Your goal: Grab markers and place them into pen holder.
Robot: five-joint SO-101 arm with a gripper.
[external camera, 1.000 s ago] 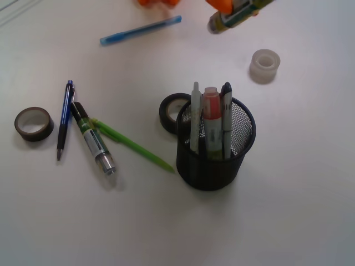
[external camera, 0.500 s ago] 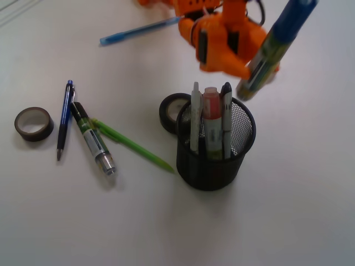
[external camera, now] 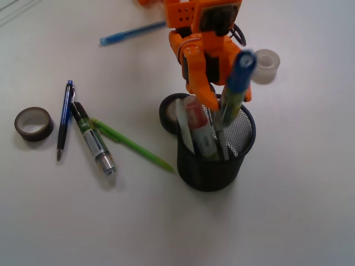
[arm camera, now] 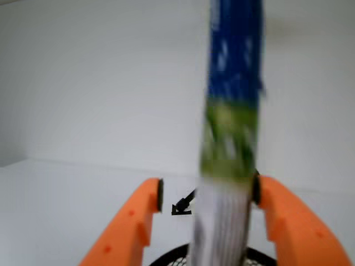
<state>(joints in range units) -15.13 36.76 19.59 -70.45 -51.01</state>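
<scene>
Pen holder [external camera: 216,160] sits centre, slightly right. A marker [external camera: 235,91] stands tilted in its right side, other markers inside on the left. Gripper [external camera: 213,83] is directly above and behind the holder. Tape roll [external camera: 168,113] touches the holder's far-left side. Left of the holder: pencil [external camera: 133,145], marker on the table [external camera: 92,138], pen [external camera: 65,119], then another tape roll [external camera: 34,123] farthest left. Far right: third roll [external camera: 266,65].
</scene>
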